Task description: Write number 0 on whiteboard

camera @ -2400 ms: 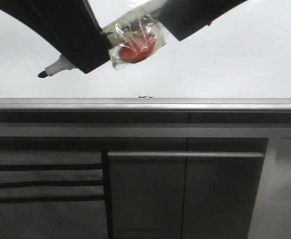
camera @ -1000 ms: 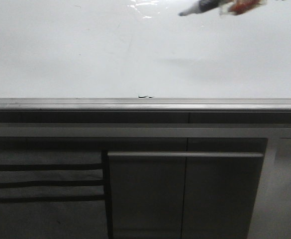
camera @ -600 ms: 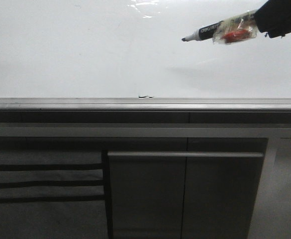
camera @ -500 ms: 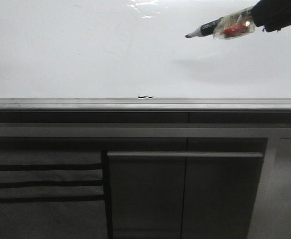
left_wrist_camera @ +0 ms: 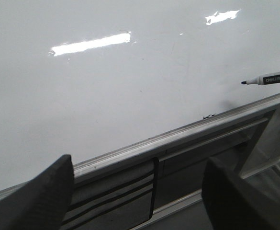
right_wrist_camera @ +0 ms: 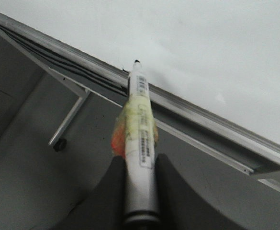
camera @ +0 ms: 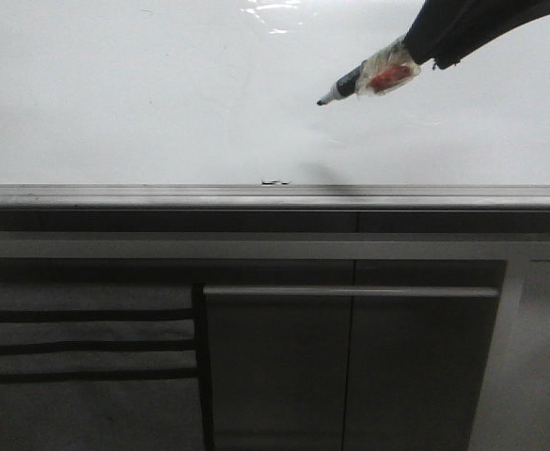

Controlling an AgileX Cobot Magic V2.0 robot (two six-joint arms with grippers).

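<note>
Whiteboard [camera: 162, 103], standing blank above its grey edge strip [camera: 275, 195], is awaiting the 0 while the right gripper [right_wrist_camera: 139, 184] is clenching the marker [camera: 364, 79] and the left gripper [left_wrist_camera: 140, 191] is hanging released, so the tip wants steady, light contact.

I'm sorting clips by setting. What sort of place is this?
Probably an office or lab workspace: a large glossy white whiteboard with a grey metal edge strip, dark grey cabinet panels beyond it, and a taped white marker pen.
</note>
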